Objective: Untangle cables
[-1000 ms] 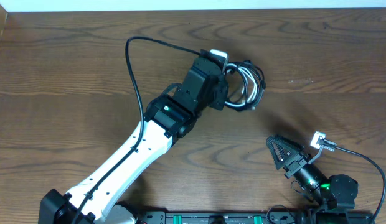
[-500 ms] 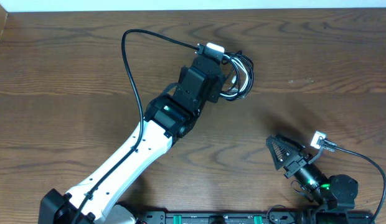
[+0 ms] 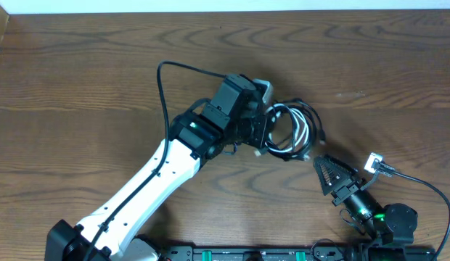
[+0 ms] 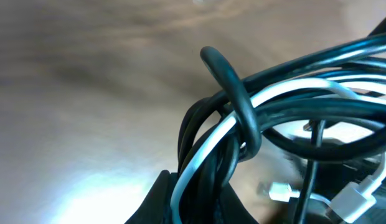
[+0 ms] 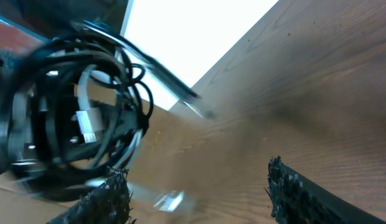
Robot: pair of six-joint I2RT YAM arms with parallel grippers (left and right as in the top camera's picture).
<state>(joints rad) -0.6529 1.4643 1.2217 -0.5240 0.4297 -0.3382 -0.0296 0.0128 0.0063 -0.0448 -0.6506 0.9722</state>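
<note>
The cables (image 3: 290, 132) are a tangled bundle of black and white cords at table centre. My left gripper (image 3: 260, 136) is shut on the bundle's left side. In the left wrist view the black and white strands (image 4: 243, 134) run between my fingers (image 4: 202, 202), with small plugs hanging at lower right. My right gripper (image 3: 326, 172) is open and empty, just right of and below the bundle. In the right wrist view the bundle (image 5: 81, 112) hangs at the left, above my left fingertip, with open fingers (image 5: 199, 196) over bare wood.
The wooden table (image 3: 80, 80) extends all around. The thick black arm wire (image 3: 165, 94) loops left of the left arm. The right arm's base (image 3: 388, 217) sits at the front right corner.
My left gripper has carried the cable bundle down and to the right, from the far middle toward the right gripper. The right gripper has stayed in place.
</note>
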